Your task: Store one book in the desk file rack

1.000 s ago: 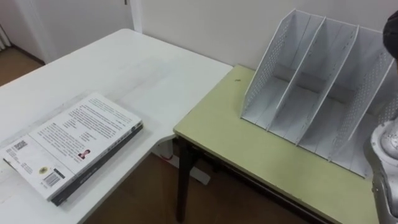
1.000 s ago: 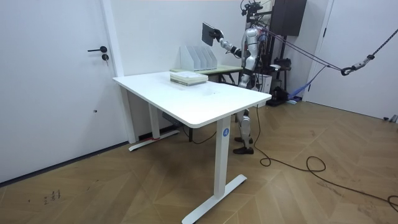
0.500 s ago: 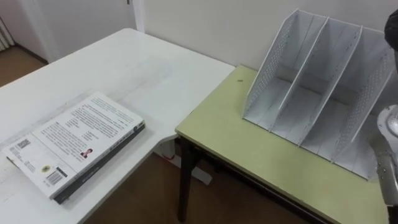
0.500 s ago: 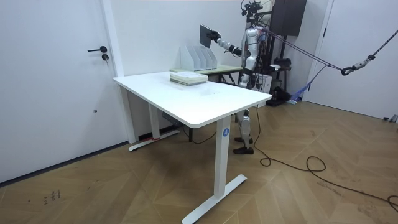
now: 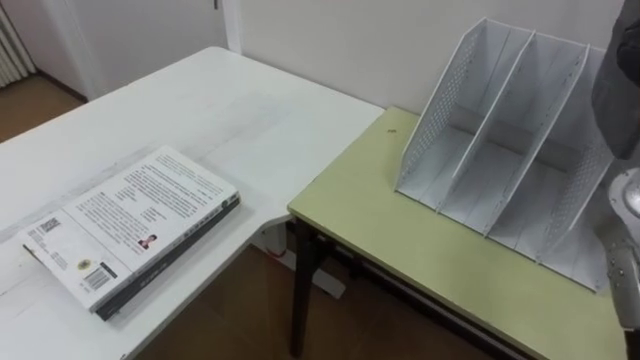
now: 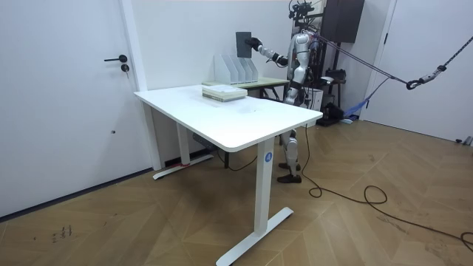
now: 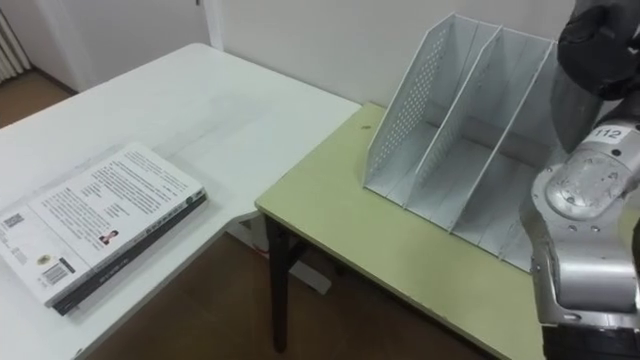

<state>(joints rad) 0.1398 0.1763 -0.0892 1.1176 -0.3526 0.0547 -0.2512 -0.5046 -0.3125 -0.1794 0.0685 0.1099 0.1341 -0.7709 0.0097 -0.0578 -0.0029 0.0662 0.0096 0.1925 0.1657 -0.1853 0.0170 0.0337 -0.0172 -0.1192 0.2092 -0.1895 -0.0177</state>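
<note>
Right hand point(image 7: 603, 38), fingers closed on the dark book point(image 6: 244, 43), is raised at the 2 o'clock corner of the eye views, over the file rack point(image 5: 500, 130). Compared with one second earlier, the book is upright rather than tilted and sits farther toward the room view's left, so its lower edge now hangs just above the divider tops; whether it touches them cannot be told. It appears to be over the rack's 3 o'clock end. The rack stands on the green table point(image 5: 420, 260), its visible compartments empty. Two stacked books point(image 5: 130, 235) lie on the white desk point(image 5: 200, 110) at 8 o'clock, well apart from the hand. Judgement: the carry is nearly complete and the book is being lined up with a slot; a straight descent and release are left. The main risk is the lower edge catching a divider
</note>
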